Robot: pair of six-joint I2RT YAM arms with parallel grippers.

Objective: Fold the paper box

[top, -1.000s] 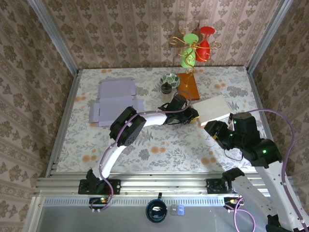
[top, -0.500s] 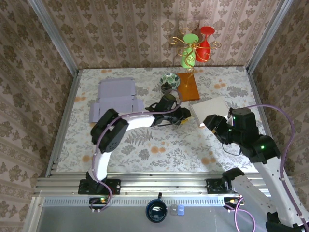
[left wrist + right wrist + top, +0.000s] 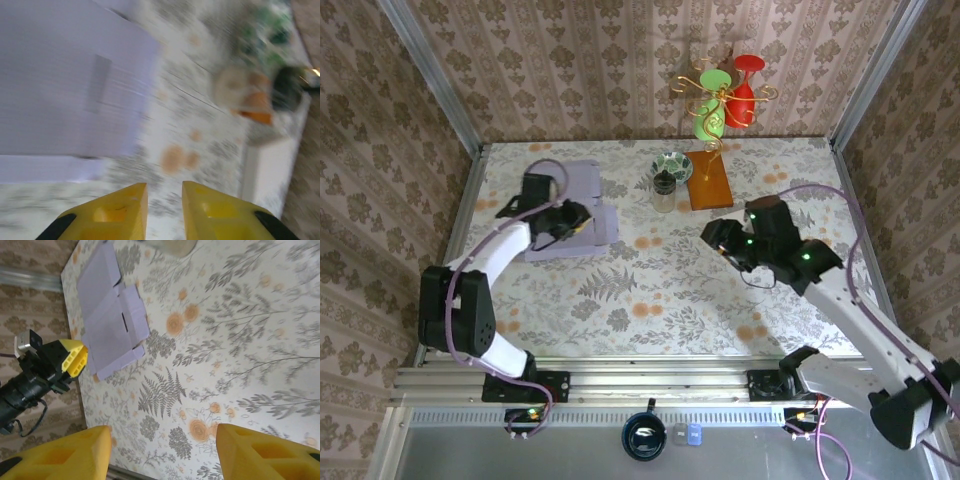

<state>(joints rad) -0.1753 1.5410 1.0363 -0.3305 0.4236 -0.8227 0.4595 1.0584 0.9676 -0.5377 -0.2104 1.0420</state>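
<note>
— Dark blue and glossy: one cup (image 3: 643, 437) sits nearest, below the metal rail (image 3: 650, 380) that carries the two arm bases.

— And on the desk (image 3: 660, 295) itself?

— It has a floral-patterned top. Above it are two sets of yellow fingers. The right gripper (image 3: 163, 431) hangs over bare pattern toward the middle right, its fingers spread wide with nothing between them.

— The left one?

— The left gripper (image 3: 164, 189) is out at the far left. Its fingers stand a narrow gap apart and are empty.

— Where is the paper box?

— There is one paper box (image 3: 565, 190), pale lavender. It lies unfolded and flat on the far left of the desk, with its flaps and a slot showing. The left fingers are at its right edge. They do not touch it.

— What is beyond that?

— One clear glass jar (image 3: 663, 196), with one round green-patterned bowl (image 3: 672, 164) just behind it. One orange-brown rectangular board (image 3: 708, 180) lies beside them. I cannot tell what the jar or bowl holds.

— And at the back?

— One curly gold wire stand (image 3: 725, 95) bears two goblets: a red goblet (image 3: 741, 105) and a green goblet (image 3: 708, 122).
</note>
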